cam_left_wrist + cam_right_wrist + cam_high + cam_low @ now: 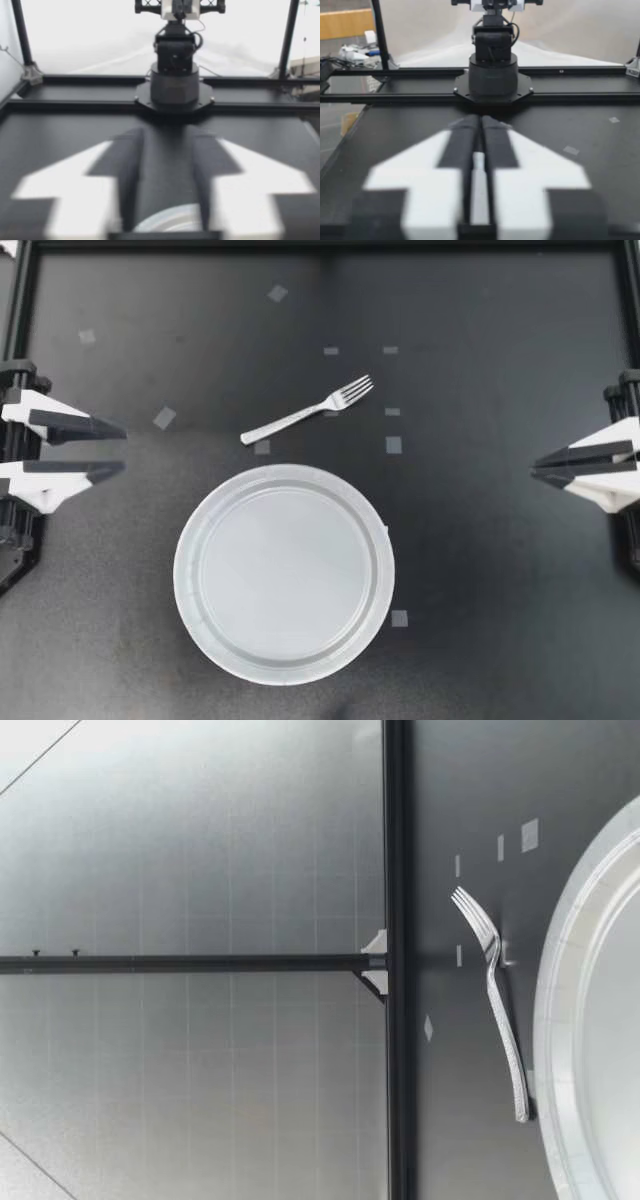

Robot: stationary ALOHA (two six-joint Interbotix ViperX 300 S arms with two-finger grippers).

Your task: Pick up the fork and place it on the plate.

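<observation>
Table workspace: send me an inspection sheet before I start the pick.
Surface: black table, flat, dotted with small tape squares.
Job's things: fork lies flat beyond the plate, close to its rim but not on it, tines toward my right arm; plate white, nothing on it.
Clutter: nothing seen.
Grippers: left gripper open, holding nothing, at its table edge; right gripper shut, holding nothing, at the opposite edge.
Cables: wire looped at the far arm's base, off the work area.
Surroundings: black frame round the table.
</observation>
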